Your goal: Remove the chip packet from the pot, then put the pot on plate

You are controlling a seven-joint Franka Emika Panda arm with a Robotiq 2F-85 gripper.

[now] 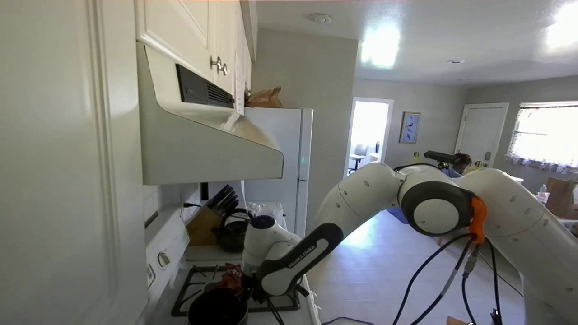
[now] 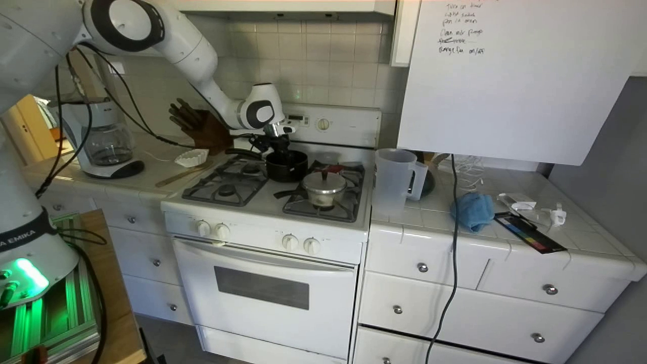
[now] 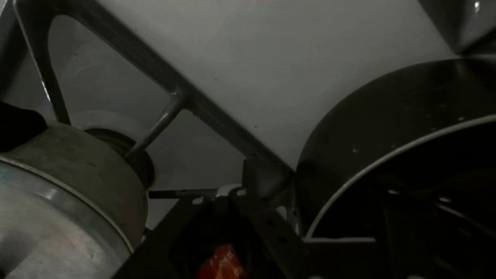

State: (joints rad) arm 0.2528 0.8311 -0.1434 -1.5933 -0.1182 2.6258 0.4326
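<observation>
Close under the wrist lens, a dark gripper (image 3: pixel 219 197), with fingers (image 3: pixel 269 224) slanting inward toward the tips. Cannot tell, in such low light, whether parted, pressed together or pinching anything. In both exterior views, right at the rim of the black pot (image 2: pixel 286 169); touching or not, impossible to say.

Over the pale strip of stovetop (image 3: pixel 271 69) between two grates, the pot, mouth upward, too dark inside to read, with a long handle (image 2: pixel 242 152) reaching out over the left grate (image 2: pixel 212 200). Outside the pot, at the back of the right grate (image 3: pixel 232 131), a red packet (image 2: pixel 333 168), just behind the silver lidded pot (image 2: pixel 324 194); in the wrist view, only a scrap of red in the gap between the fingers.

Tight on the right flank: the silver lidded pot, near the black one. Freer toward the front: bare stovetop, and in the wrist view a wedge of it, tapering to a point between grate bar and pot wall. Behind, the upright control panel (image 2: pixel 354 127). Overhead, in an exterior view, the lower edge of the range hood (image 1: pixel 212 155).
</observation>
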